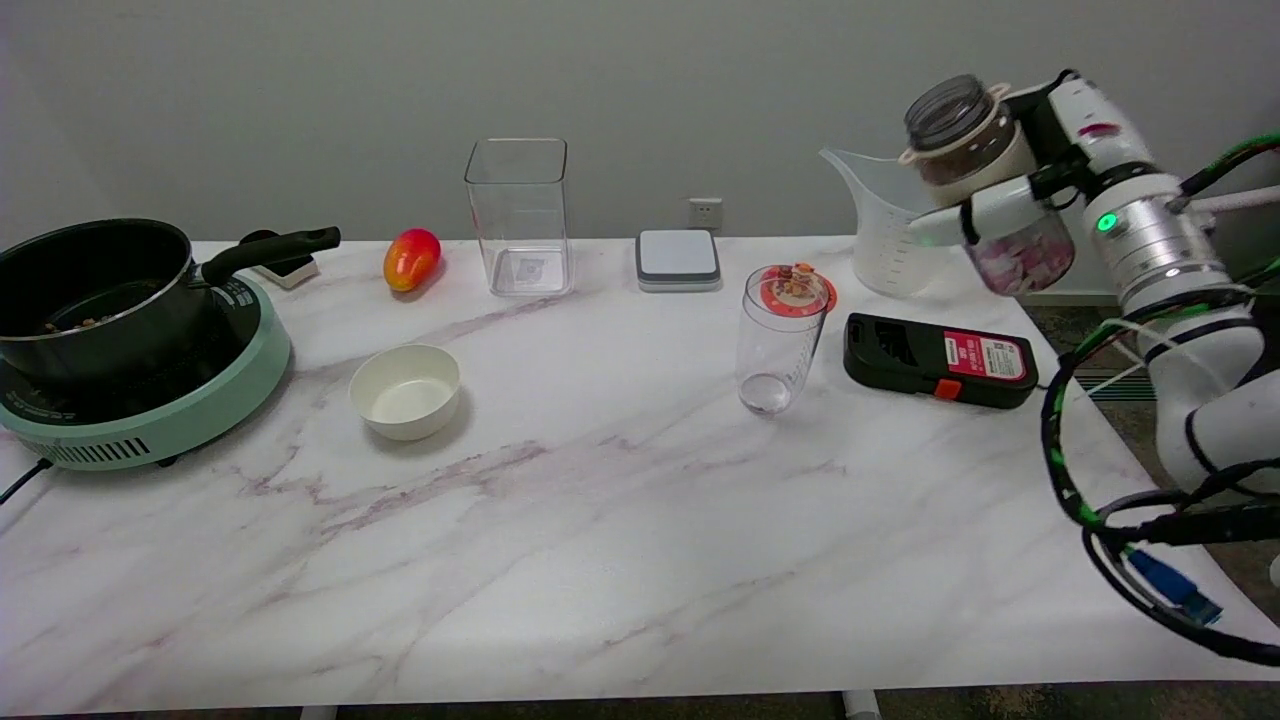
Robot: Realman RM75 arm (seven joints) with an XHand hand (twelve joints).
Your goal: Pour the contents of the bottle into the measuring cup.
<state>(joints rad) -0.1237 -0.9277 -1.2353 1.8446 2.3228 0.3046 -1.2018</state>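
A marble table (pixel 600 560) is seen from above its near side, with a grey wall behind. At far left, a black pot (pixel 95 290) with a long handle sits on a pale green cooker (pixel 150 420). To its right, near the back, lies a red-and-yellow mango (pixel 411 259), and nearer the front stands a small white bowl (pixel 405 391). Next comes a tall clear square container (pixel 519 217), then a flat grey-and-white scale (pixel 678 260). A clear glass (pixel 780 340) stands right of centre, beside a black device (pixel 938 360) with a red label. At the back right stands the clear measuring cup (pixel 885 235). Just right of it, the right hand (pixel 1010 190) grips the bottle (pixel 985 190), lifted off the table and tilted, its dark cap towards the upper left and pinkish pieces inside.
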